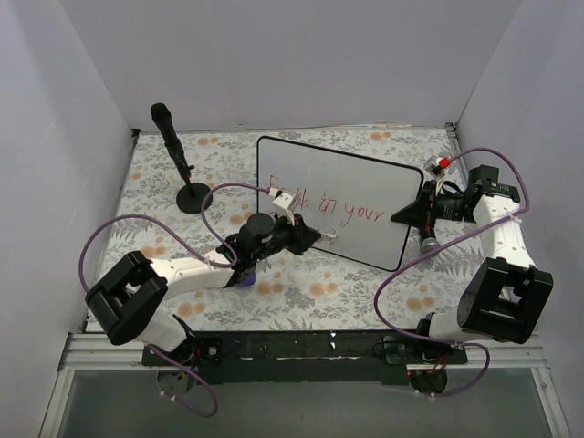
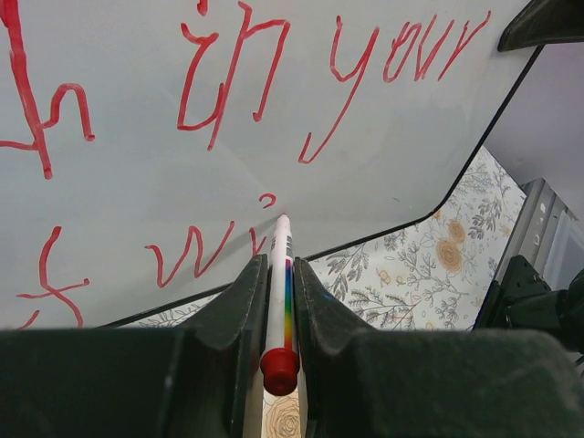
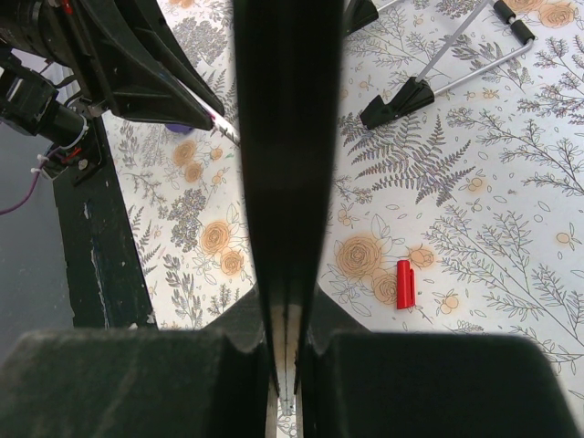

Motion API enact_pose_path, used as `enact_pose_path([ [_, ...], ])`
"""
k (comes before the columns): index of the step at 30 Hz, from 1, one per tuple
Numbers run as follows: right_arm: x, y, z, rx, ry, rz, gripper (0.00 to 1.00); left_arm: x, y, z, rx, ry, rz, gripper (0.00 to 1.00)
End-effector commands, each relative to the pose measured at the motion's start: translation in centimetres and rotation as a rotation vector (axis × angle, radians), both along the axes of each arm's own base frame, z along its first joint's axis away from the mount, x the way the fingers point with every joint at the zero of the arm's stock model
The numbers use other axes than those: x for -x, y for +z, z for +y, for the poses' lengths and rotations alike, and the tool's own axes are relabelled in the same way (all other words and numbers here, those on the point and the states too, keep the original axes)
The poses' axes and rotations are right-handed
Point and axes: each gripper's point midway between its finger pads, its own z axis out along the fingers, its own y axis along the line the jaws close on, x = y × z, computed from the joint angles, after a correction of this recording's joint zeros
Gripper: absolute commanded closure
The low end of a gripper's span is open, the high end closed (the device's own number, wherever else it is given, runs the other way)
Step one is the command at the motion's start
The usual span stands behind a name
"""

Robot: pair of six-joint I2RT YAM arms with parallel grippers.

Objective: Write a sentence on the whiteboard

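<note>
While you inspect, left gripper point(image 2: 278, 265): clamped on marker point(image 2: 281, 239), tip against whiteboard point(image 2: 137, 196).
Your right gripper point(image 3: 285, 306): pinched shut on whiteboard edge.
Red sentence point(image 2: 222, 96): two lines.

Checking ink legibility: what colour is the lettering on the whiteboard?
Red; the sentence on the whiteboard shows best in the left wrist view.

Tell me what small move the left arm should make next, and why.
Probably stroke the marker a little way along the lower line to begin the next letter. The left gripper is shut on the marker, its tip sits at the whiteboard just past a red "wi", so the sentence looks unfinished, and the right gripper clamps the board's edge.
</note>
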Motion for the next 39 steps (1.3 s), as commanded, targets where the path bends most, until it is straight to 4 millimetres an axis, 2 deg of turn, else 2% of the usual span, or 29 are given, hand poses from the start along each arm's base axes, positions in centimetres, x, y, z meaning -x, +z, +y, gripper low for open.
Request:
enact_pose_path([
  [1,0.6,-0.7,-0.3,0.082,0.001,-0.018,0.99,-1.2,1.3,-0.3,0.011,0.025,-0.037,1.0],
  [19,0.6,-0.8,-0.3,0.082,0.001,-0.018,0.99,-0.8,-3.1,0.0,-0.095,0.017,0.045,1.0],
  [24,0.6,-0.7,-0.3,0.082,0.001,-0.019,0.99,-0.8,-2.1,-0.1,-0.067,0.013,0.032,1.0],
  [33,0.6,-0.7,-0.3,0.082,0.001,-0.019,0.99,-1.1,1.8,-0.4,0.013,0.023,-0.026,1.0],
  [39,0.6,-0.7,-0.3,0.08,0.001,-0.018,0.99,-1.3,2.5,-0.2,0.026,0.037,-0.037,1.0],
])
